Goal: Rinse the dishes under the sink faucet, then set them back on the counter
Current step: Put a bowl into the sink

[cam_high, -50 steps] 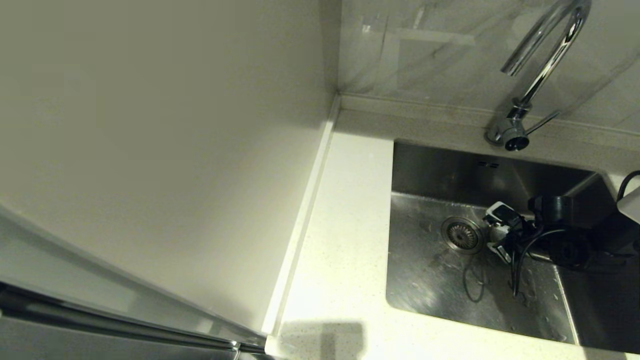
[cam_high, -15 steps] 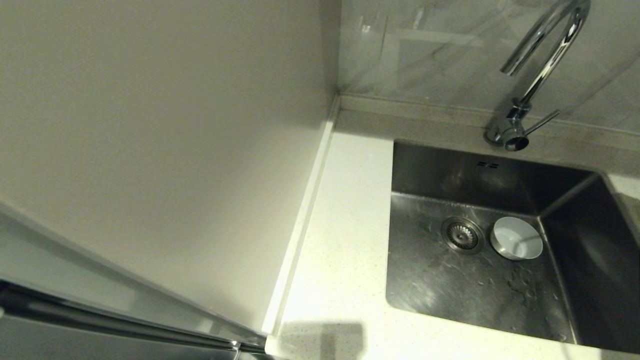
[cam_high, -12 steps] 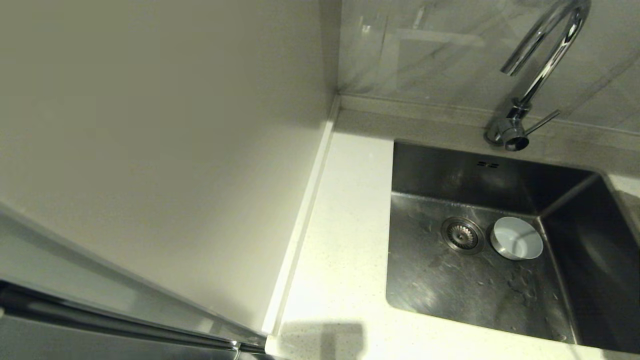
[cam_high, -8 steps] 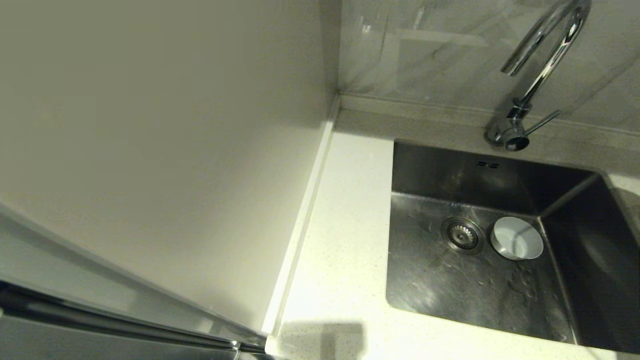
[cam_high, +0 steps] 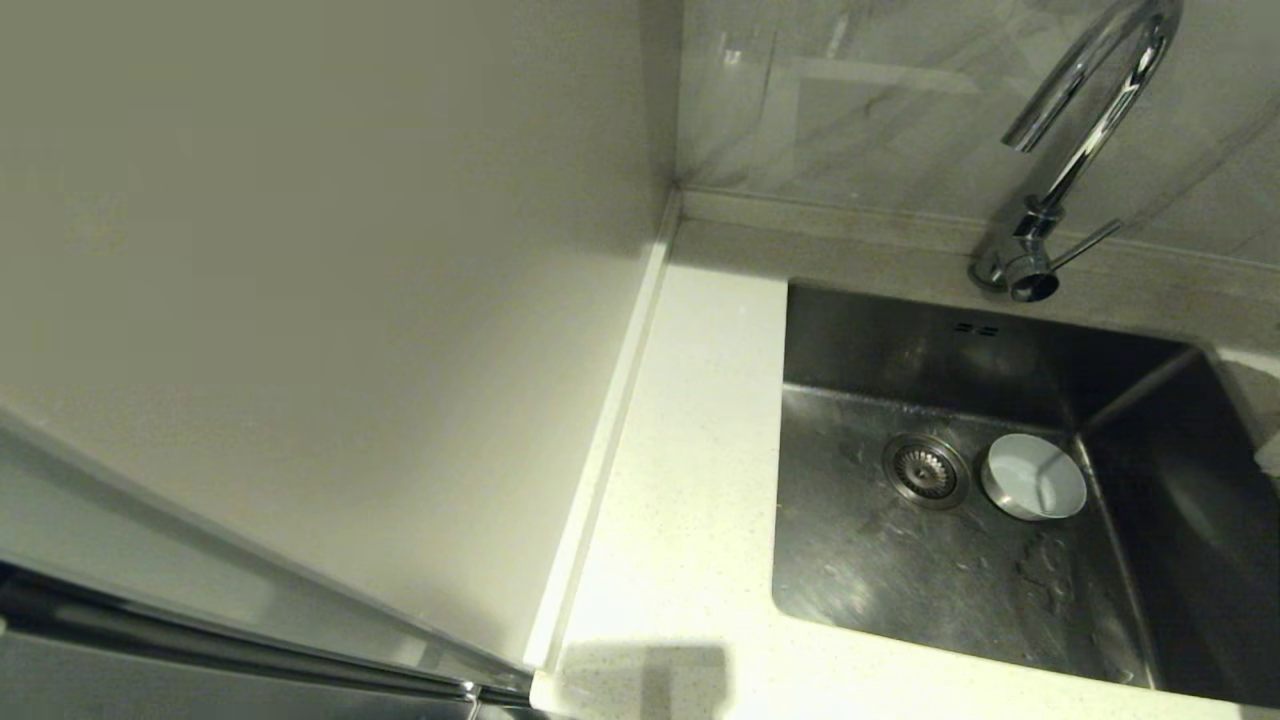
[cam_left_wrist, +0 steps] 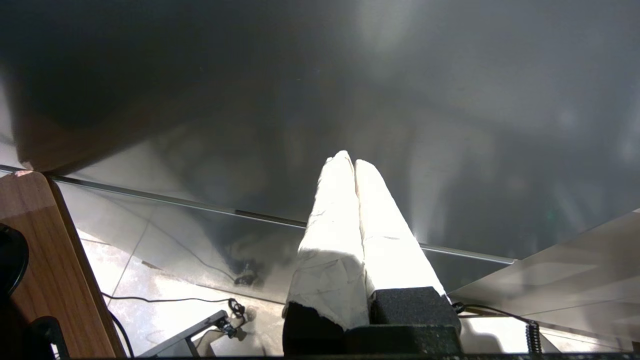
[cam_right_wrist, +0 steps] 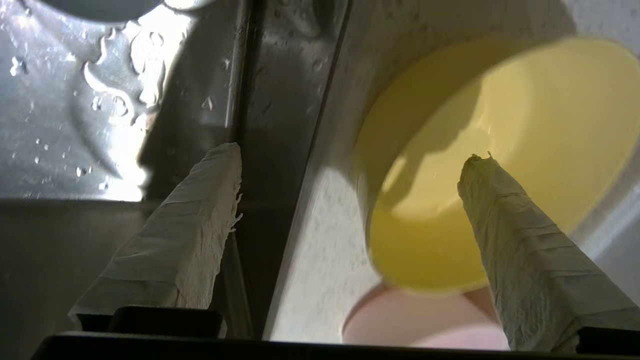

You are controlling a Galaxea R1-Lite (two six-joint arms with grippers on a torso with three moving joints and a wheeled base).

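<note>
The pale grey-blue bowl [cam_high: 1033,490] stands upright on the sink [cam_high: 880,570] floor, just right of the drain [cam_high: 925,470], below the chrome faucet [cam_high: 1085,120]. In the right wrist view my right gripper [cam_right_wrist: 350,155] is open above the counter [cam_right_wrist: 315,245] strip right of the basin. One finger hangs over the yellow-green bowl [cam_right_wrist: 515,125], the other over the sink's wall [cam_right_wrist: 280,75]. The pale pink bowl [cam_right_wrist: 420,320] sits against the yellow-green one, partly under it. My left gripper [cam_left_wrist: 350,160] is shut and empty, parked away from the sink.
White speckled counter [cam_high: 680,480] runs left of the basin, bounded by a raised strip and an off-white wall panel [cam_high: 300,300]. Water drops lie on the sink floor [cam_right_wrist: 115,100]. The left wrist view shows a dark cabinet front, a wooden board [cam_left_wrist: 45,250] and cables.
My right gripper, down in the sink at the bowl 3.3 s ago, has left the basin to the right. The grey-blue bowl has stayed by the drain for the last second.
</note>
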